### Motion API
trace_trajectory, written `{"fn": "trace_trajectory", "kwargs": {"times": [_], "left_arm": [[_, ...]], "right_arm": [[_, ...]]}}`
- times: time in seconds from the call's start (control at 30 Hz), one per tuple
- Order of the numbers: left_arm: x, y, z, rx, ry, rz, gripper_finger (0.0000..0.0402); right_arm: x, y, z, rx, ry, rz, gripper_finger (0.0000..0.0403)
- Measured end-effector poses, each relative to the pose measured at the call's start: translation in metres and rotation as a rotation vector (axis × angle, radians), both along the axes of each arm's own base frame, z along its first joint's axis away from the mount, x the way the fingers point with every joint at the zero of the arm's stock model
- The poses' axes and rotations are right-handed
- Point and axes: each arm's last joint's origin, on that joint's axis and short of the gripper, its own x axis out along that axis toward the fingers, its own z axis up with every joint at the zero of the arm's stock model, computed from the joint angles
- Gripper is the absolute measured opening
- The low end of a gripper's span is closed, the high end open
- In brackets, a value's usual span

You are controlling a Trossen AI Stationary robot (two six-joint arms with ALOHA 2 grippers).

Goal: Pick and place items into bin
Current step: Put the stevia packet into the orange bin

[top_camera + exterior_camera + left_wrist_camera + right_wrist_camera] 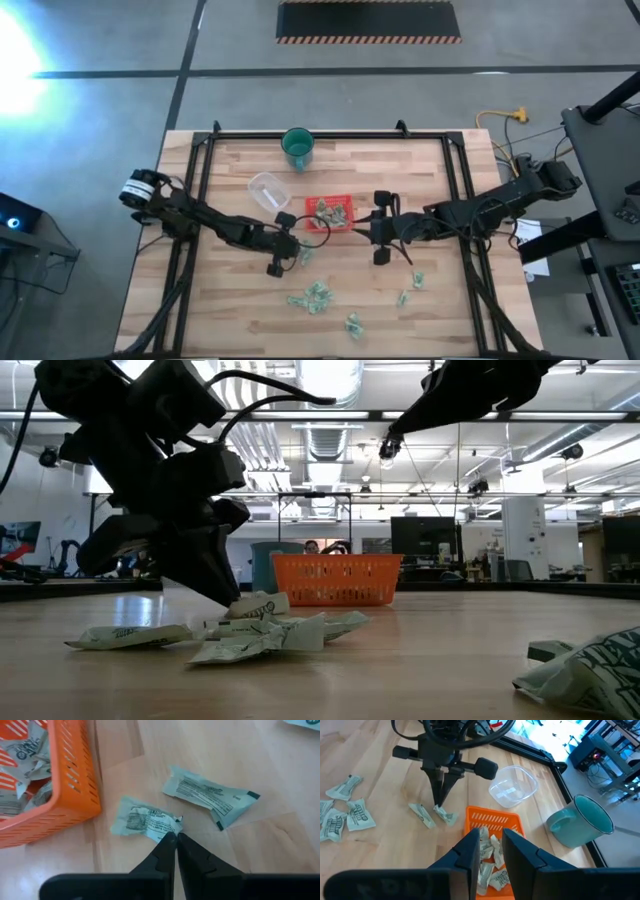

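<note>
On the wooden table (240, 300), left gripper (176, 836) pinches a wrapper (145, 820) beside the tray (75, 795), right gripper (491, 836) parted above.

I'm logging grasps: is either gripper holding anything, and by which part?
The left gripper is shut on a wrapper, pinching its edge nearest the fingers. The right gripper, above the red tray, holds nothing visible.
</note>
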Motion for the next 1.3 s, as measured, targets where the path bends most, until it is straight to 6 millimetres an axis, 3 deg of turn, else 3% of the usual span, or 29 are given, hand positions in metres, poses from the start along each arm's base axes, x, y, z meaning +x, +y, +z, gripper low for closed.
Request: {"fn": "trace_trajectory", "kwargs": {"times": [0.53,0.77,1.17,1.3], "left_arm": [[-0.014,-0.007,0.041,-0.021,-0.1,-0.03,0.0],[-0.013,-0.002,0.057,0.089,-0.199,-0.003,0.0],[0.01,0.045,0.062,0.151,-0.303,0.111,0.0],[0.018,0.054,0.053,0.113,-0.278,0.098,0.0]], "right_arm": [[-0.001,0.0,-0.001,-0.004,0.013,0.0,0.0074],[-0.002,-0.001,-0.003,0.01,0.03,-0.011,0.0068],[-0.002,-0.001,-0.004,0.025,0.038,-0.022,0.0068],[-0.003,-0.001,-0.004,0.023,0.044,-0.022,0.0068]]}}
